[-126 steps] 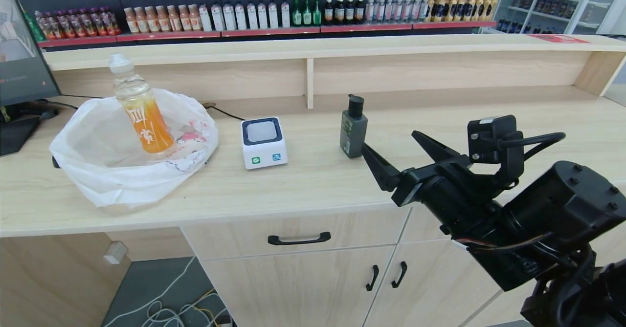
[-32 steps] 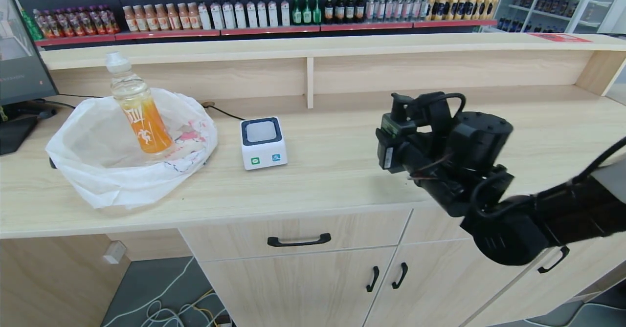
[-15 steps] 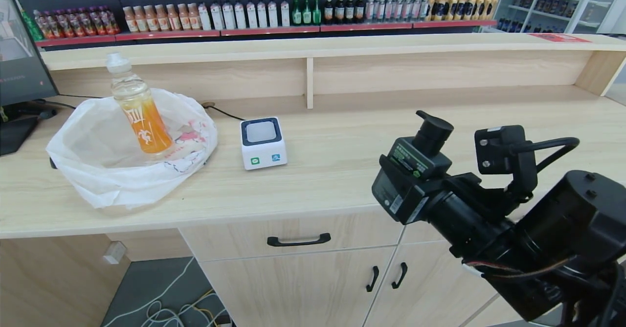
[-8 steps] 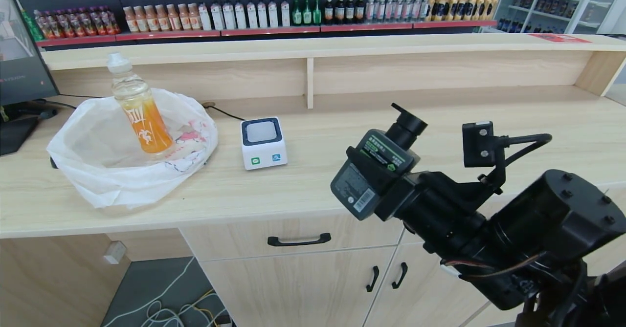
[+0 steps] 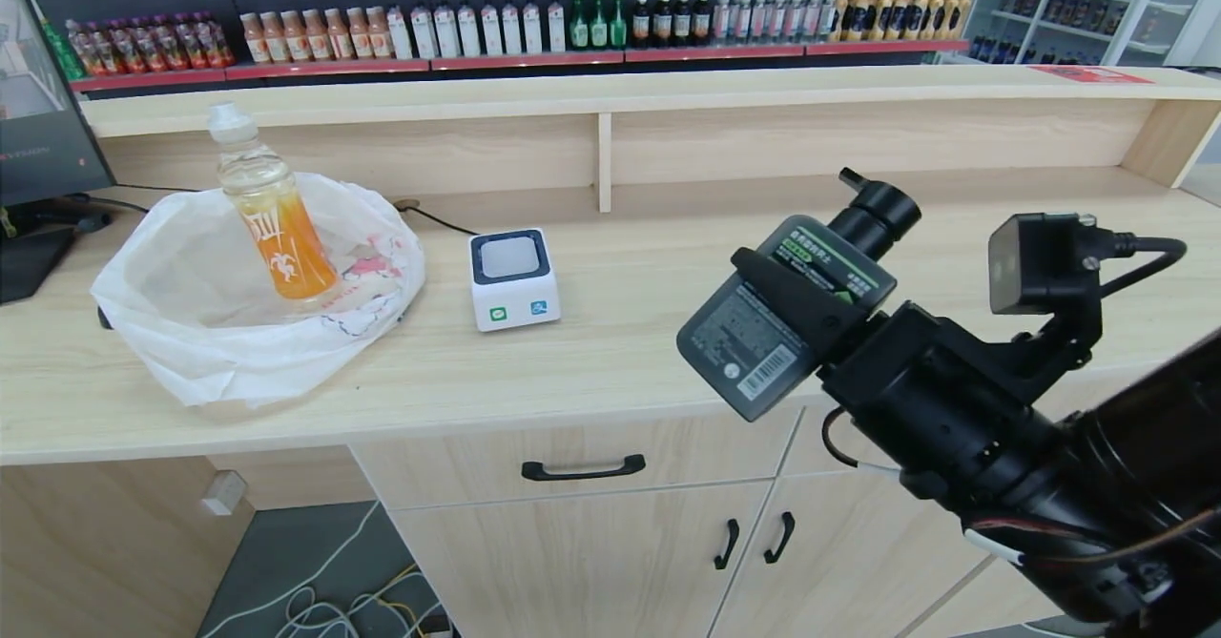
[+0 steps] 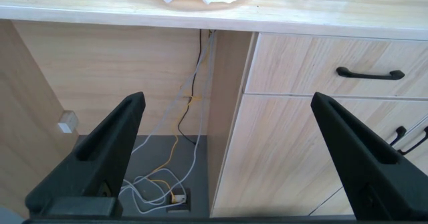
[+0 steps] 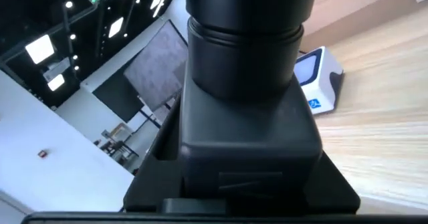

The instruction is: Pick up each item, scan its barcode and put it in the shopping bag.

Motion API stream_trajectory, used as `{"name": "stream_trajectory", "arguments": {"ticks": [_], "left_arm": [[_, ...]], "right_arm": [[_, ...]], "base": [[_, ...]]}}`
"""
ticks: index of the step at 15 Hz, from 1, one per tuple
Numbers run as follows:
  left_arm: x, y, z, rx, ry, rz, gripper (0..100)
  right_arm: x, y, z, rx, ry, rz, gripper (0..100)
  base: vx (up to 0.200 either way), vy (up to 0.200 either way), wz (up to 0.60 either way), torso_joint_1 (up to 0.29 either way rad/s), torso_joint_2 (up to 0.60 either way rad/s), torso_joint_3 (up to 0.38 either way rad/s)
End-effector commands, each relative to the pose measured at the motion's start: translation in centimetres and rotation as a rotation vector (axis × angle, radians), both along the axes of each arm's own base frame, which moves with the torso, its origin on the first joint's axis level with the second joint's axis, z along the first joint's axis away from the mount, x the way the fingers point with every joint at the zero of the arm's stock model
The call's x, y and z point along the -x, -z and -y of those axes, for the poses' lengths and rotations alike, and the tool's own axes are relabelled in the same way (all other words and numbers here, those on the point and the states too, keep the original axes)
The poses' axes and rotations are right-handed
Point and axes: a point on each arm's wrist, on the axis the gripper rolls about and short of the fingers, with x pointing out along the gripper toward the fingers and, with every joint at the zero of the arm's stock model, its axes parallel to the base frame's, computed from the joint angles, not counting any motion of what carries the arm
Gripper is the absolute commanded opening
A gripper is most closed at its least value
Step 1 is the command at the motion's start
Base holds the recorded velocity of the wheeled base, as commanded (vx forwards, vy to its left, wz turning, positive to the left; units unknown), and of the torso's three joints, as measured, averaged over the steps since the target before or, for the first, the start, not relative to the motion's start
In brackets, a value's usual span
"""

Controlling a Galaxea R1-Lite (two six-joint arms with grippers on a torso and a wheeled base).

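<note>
- Whereas the dark bottle [image 5: 739, 333] was standing on the surface [image 5: 610, 361] to the right of the scanner [image 5: 513, 278] some seconds ago, it is now held in the air, clamped between the fingers of the right end effector [image 5: 775, 287].
- Over the last second the bottle has been raised a little and turned, so that its barcode [image 5: 766, 372] is faced up and back toward the robot, not toward the scanner window.
- The bottle is carried tilted, cap pointing away, well apart from the scanner and to its right.
- The pick-up is therefore judged done for this item. The scan is judged not yet done, since the barcode has to be brought over the scanner and faced toward it.
- The left end effector [image 6: 227, 100] is held with its fingers apart and nothing between them, low before the cabinet front [image 6: 314, 137].
- The shopping bag [image 5: 172, 352] has not been shifted at the left of the surface, with an orange drink bottle [image 5: 281, 228] already leaning inside it.
</note>
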Motion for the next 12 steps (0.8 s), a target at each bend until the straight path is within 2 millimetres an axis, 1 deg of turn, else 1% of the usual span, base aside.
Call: {"name": "stream_trajectory", "arguments": {"ticks": [1,3,4,6,9,11,12], "left_arm": [[0.0,0.0,0.0,0.000,-0.001,0.000,100],[0.0,0.0,0.0,0.000,-0.001,0.000,100],[0.0,0.0,0.0,0.000,-0.001,0.000,100],[0.0,0.0,0.0,0.001,-0.001,0.000,100],[0.0,0.0,0.0,0.000,-0.001,0.000,100],[0.0,0.0,0.0,0.001,-0.001,0.000,100],[0.0,0.0,0.0,0.000,-0.001,0.000,100]], "right_arm": [[1.3,0.2,1.4,-0.025,-0.014,-0.041,0],[2.2,0.0,2.3,-0.108,-0.057,-0.108,0],[2.2,0.0,2.3,-0.116,-0.063,-0.116,0],[2.5,0.8,1.6,-0.083,-0.090,-0.133,0],[2.9,1.2,1.8,-0.063,-0.125,-0.144,0],[3.1,0.8,2.0,-0.069,-0.148,-0.128,0],[3.5,0.6,2.3,-0.065,-0.191,-0.115,0]], "base": [[0.000,0.000,0.00,0.000,0.00,0.000],[0.000,0.000,0.00,0.000,0.00,0.000],[0.000,0.000,0.00,0.000,0.00,0.000],[0.000,0.000,0.00,0.000,0.00,0.000],[0.000,0.000,0.00,0.000,0.00,0.000],[0.000,0.000,0.00,0.000,0.00,0.000],[0.000,0.000,0.00,0.000,0.00,0.000]]}}
